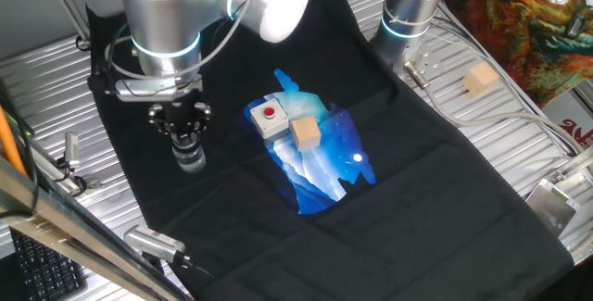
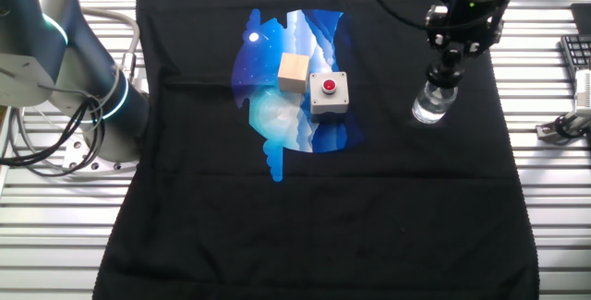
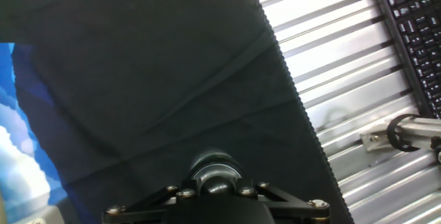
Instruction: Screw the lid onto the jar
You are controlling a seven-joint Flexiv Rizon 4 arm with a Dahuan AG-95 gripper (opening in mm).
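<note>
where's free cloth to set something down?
Bare black cloth in front of the grey button box, and between that box and the jar. Crowded: the wooden cube touches the box; the gripper holds the jar above the cloth.

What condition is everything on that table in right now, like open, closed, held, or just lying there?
jar: held upright in the gripper, above the black cloth.
lid: in the gripper, over the jar's mouth.
grey box with red button: sitting untouched.
wooden cube: resting beside the box.

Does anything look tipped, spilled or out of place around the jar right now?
Nothing stands out. The jar is held upright above the black cloth in the gripper; the wooden cube and button box sit apart, undisturbed.
</note>
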